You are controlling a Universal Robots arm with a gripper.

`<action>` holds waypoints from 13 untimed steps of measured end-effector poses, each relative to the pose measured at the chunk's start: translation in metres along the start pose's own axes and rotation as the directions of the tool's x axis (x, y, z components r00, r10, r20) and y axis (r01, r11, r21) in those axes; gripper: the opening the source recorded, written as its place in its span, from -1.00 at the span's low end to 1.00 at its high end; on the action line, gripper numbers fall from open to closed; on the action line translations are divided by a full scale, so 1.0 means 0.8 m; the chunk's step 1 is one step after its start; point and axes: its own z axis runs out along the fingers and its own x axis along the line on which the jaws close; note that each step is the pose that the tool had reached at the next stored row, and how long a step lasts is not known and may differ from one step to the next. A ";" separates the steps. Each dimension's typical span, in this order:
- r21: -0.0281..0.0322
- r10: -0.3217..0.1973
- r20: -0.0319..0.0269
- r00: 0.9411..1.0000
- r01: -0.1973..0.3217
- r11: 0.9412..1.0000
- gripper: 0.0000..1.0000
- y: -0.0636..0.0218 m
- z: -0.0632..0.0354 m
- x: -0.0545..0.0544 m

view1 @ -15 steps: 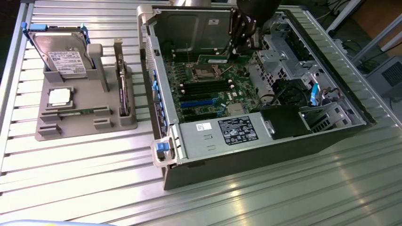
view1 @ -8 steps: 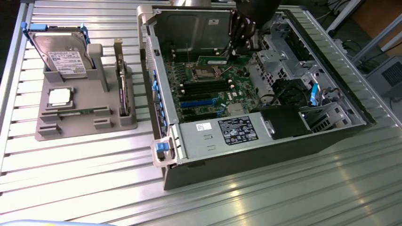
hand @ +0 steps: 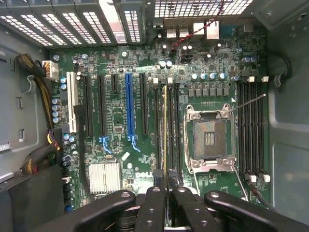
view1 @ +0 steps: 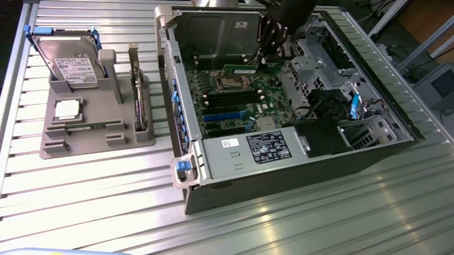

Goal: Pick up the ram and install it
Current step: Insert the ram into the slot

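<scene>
My gripper (view1: 268, 59) hangs inside the open computer case (view1: 369, 159), over the motherboard (view1: 241, 101), and is shut on the ram (view1: 241, 69), a thin green stick. In the wrist view the black fingers (hand: 153, 203) pinch the ram (hand: 165, 130), which shows edge-on as a thin yellowish line. It is lined up along the dark memory slots (hand: 173, 125) beside the empty processor socket (hand: 211, 137). I cannot tell whether its lower edge touches a slot. Another green stick (view1: 86, 127) lies in the grey holder (view1: 95, 143) at the exterior view's left.
The holder also carries a silver hard drive (view1: 67, 61), a square silver processor chip (view1: 67, 109) and an upright card (view1: 136, 90). More memory slots (hand: 251, 130) lie on the socket's other side. A power supply (view1: 248, 151), cables (view1: 319, 103) and a heatsink (hand: 105, 176) crowd the case.
</scene>
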 end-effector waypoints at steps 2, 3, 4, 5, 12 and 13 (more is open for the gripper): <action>0.000 0.000 0.000 1.000 0.000 1.000 -0.76 0.000 0.001 0.000; 0.000 0.000 0.000 1.000 0.000 1.000 -0.76 0.000 0.002 0.000; 0.000 0.000 0.000 1.000 0.000 1.000 -0.76 0.000 0.003 0.000; 0.000 0.000 0.000 1.000 0.000 1.000 -0.76 0.000 0.004 0.000; 0.000 0.000 0.000 1.000 0.000 1.000 -0.76 0.000 0.007 0.000; 0.000 0.000 0.000 1.000 0.000 1.000 -0.76 0.000 0.008 0.000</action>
